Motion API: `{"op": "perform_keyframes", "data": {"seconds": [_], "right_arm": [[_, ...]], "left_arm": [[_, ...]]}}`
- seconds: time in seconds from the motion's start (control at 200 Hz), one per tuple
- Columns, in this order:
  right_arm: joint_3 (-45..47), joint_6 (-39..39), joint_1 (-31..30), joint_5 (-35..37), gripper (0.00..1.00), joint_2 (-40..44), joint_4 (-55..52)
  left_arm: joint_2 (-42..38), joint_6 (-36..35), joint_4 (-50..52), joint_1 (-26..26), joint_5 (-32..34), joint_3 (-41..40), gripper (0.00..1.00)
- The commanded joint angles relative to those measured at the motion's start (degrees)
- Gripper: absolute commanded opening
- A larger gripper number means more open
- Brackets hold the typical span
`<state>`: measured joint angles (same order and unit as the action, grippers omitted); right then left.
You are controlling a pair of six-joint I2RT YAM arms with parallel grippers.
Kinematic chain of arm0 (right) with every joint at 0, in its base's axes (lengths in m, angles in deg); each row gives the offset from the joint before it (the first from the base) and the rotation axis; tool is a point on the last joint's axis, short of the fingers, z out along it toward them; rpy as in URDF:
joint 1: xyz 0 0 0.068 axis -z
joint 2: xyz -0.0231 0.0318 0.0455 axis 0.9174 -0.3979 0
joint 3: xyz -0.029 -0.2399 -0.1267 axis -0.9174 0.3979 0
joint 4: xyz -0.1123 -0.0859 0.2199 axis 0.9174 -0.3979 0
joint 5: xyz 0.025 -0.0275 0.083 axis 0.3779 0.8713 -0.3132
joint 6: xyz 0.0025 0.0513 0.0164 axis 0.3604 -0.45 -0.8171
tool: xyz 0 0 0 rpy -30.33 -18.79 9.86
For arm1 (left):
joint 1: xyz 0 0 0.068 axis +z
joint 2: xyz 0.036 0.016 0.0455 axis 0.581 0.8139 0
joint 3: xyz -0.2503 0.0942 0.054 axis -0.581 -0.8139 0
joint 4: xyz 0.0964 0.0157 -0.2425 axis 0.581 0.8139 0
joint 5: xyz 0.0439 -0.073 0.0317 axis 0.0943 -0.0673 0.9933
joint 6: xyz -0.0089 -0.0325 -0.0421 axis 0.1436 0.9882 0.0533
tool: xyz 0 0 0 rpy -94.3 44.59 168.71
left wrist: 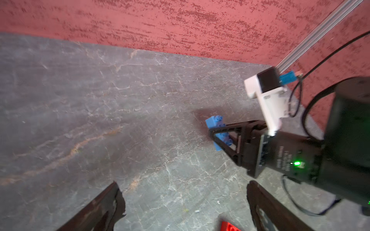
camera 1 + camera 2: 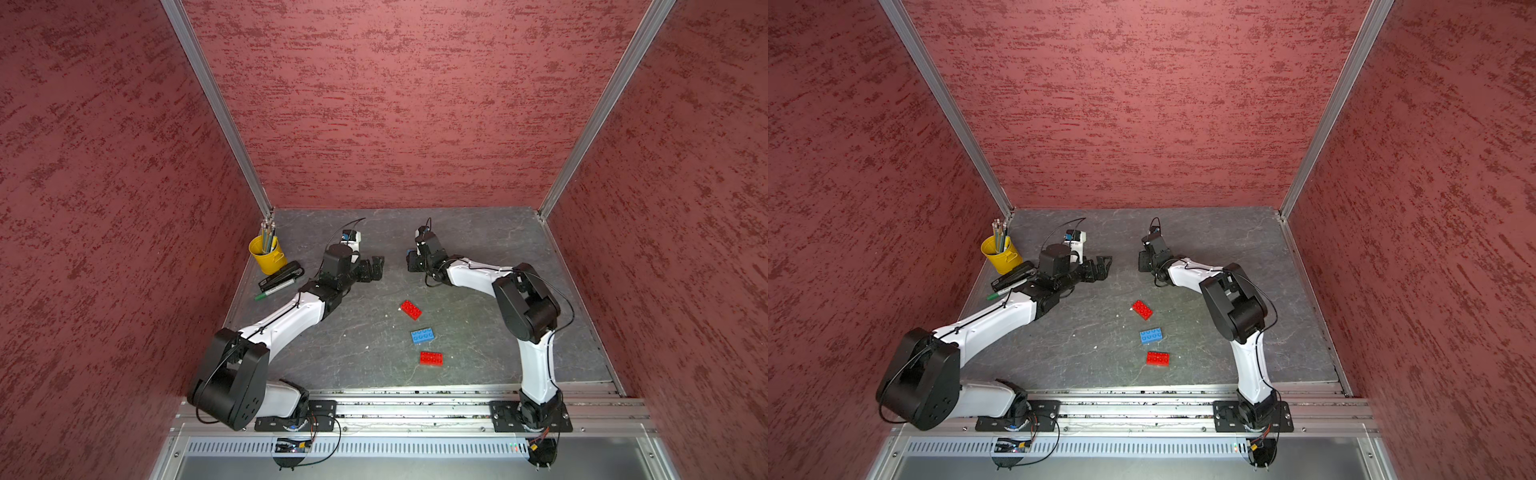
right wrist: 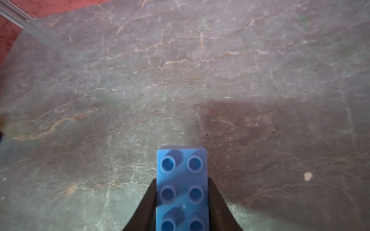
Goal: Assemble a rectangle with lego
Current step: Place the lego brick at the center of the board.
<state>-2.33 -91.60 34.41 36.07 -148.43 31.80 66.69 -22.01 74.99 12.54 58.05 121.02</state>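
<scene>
The right claw (image 3: 181, 182) is clamped on a blue brick (image 3: 181, 160), jaws pressed to its two long sides. The brick juts out ahead of the fingertips along the claw's own line, studs facing the wrist camera. From where I stand it looks lifted just off the table (image 2: 353, 353), though the blur makes that hard to swear to. The left claw (image 2: 375, 267) is spread wide with nothing in it, facing the right claw across a gap near the back of the table. Three more bricks lie loose and well apart from one another, none joined yet. In both top views the nearest red brick (image 2: 411, 310) sits at roughly 5 o'clock from the left claw and 6 o'clock from the right, its long axis running from 10 to 4 o'clock. The second blue brick (image 2: 423, 336) and the other red brick (image 2: 431, 358) lie further along at 6 o'clock, both lengthwise nearly 9 to 3. The two claws are about equally near the first red brick, so I judge the free left one must swing back to fetch it.
</scene>
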Motion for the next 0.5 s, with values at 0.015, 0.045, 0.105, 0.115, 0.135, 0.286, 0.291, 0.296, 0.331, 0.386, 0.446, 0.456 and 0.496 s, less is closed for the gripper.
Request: {"op": "perform_keyframes", "data": {"seconds": [0.015,0.045,0.105,0.115,0.135,0.286,0.291,0.296,0.331,0.386,0.446,0.456,0.496], "right_arm": [[-1.8,-2.2,-0.3,3.9,0.33,-1.1,-1.1],[-1.9,-2.5,-0.2,4.0,0.34,-1.3,-1.2],[-2.0,-3.0,-0.4,4.0,0.35,-1.8,-1.3],[-2.0,-3.1,-0.3,4.0,0.35,-1.9,-1.4],[-2.1,-3.2,-0.4,4.0,0.35,-2.1,-1.5],[-2.1,-3.7,-0.4,4.1,0.39,-3.1,-2.0],[-2.1,-3.7,-0.5,4.1,0.39,-3.1,-2.0],[-2.1,-3.7,-0.4,4.1,0.39,-3.1,-2.0],[-2.1,-3.8,-0.5,3.9,0.40,-3.3,-2.1],[-1.9,-3.8,-0.4,4.0,0.42,-3.4,-2.1],[-1.8,-3.9,-0.4,3.8,0.45,-3.2,-2.0],[-1.6,-3.9,-0.5,3.8,0.45,-3.1,-2.0],[-1.5,-3.9,-0.5,3.8,0.46,-2.6,-2.1]], "left_arm": [[-1.9,2.0,1.9,-2.0,-0.6,-0.9,1.00],[-2.2,0.4,2.7,-3.3,1.8,-0.7,1.00],[-2.6,-2.8,3.7,-6.4,6.7,-0.5,1.00],[-2.7,-3.3,3.9,-6.9,7.5,-0.5,1.00],[-2.9,-4.1,4.1,-7.8,9.1,-0.4,1.00],[-4.4,-7.5,4.1,-12.2,15.1,-1.0,1.00],[-4.4,-7.5,4.1,-12.3,15.0,-1.0,1.00],[-4.5,-7.5,4.0,-12.3,15.0,-1.0,1.00],[-4.8,-7.6,4.0,-12.6,15.0,-1.2,1.00],[-5.1,-7.6,4.3,-13.0,15.3,-1.3,1.00],[-5.1,-7.8,4.9,-13.6,16.2,-1.2,1.00],[-5.0,-7.8,5.1,-13.7,16.4,-1.1,1.00],[-4.9,-8.0,5.8,-14.2,17.1,-0.7,1.00]]}}
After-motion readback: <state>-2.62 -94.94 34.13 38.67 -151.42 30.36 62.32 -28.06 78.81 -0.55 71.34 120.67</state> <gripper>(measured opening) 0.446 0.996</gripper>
